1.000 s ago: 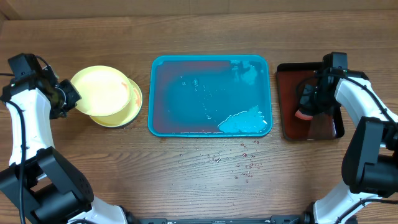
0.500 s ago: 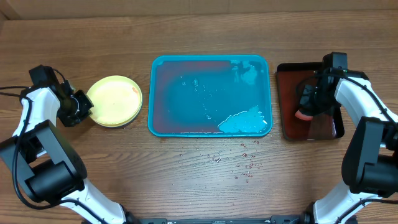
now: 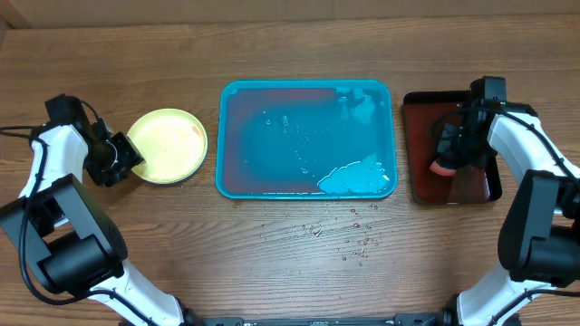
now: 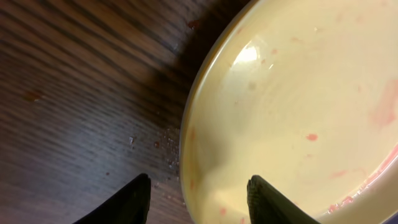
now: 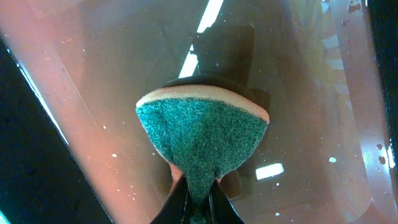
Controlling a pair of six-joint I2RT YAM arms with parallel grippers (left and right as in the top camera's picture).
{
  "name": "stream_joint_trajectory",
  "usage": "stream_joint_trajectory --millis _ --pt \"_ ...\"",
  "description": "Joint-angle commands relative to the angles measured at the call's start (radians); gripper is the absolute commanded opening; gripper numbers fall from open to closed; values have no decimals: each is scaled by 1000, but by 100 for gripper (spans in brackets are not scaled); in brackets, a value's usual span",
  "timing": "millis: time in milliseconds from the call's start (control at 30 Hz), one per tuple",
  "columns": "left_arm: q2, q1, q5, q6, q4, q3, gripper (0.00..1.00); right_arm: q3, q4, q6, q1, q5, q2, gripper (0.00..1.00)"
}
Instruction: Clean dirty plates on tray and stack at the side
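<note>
A yellow-green plate (image 3: 172, 143) sits on another plate just left of the turquoise tray (image 3: 263, 154). From overhead only its top face shows, so the plate under it is hidden. The left fingers (image 4: 138, 202) are spread wide across the plate's left rim, one tip over the wood and the other over the pale, pink-flecked inside. Only the tips enter the wrist view, and whether they touch the rim cannot be told. The tray lies in the middle of the worktop and holds water. A pale foamy patch (image 3: 358, 177) fills its near-right corner, and its outline is too soft to make out anything in it. Droplets (image 3: 358, 240) dot the wood on the near side of the tray. At the right, the right fingers (image 5: 176, 208) are closed narrowly on a sponge (image 5: 202, 140) with a green scouring face. They hold it over the wet floor of the dark red tray (image 3: 419, 136). The fingers are cut off by the bottom edge of the frame, and the arm covers much of that tray from above.
</note>
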Motion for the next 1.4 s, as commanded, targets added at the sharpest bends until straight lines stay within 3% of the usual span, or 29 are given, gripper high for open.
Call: stream_joint_trajectory --millis 0,200,433,500,633,867,933,1000,1033,1067,1367 --pt "2 -7 -35 26 -81 139 52 3 5 -2 3 -6 -15 4" --pt "2 -10 -37 85 -315 428 53 26 -27 -2 3 -40 -15 4" --pt "2 -49 -37 103 -487 695 59 150 -151 -14 2 -58 -16 4" --pt "2 -64 -36 114 -515 754 59 185 -182 -36 2 -57 -16 18" --pt "2 -95 -36 134 -545 849 60 212 -190 -57 2 -54 -16 71" --pt "0 -176 -18 189 -603 1004 62 355 -341 -57 5 -58 -29 99" --pt "-5 -204 -23 193 -614 1046 61 429 -401 -57 5 -58 -56 100" --pt "-12 -225 -38 195 -613 1074 52 508 -453 -57 5 -58 -106 100" --pt "-14 -231 -57 197 -605 1079 60 542 -473 -57 5 -58 -132 100" --pt "-13 -236 -65 197 -597 1079 100 573 -491 -57 5 -58 -162 100" --pt "-5 -242 -82 197 -595 1077 100 714 -592 -57 5 -58 -480 100"
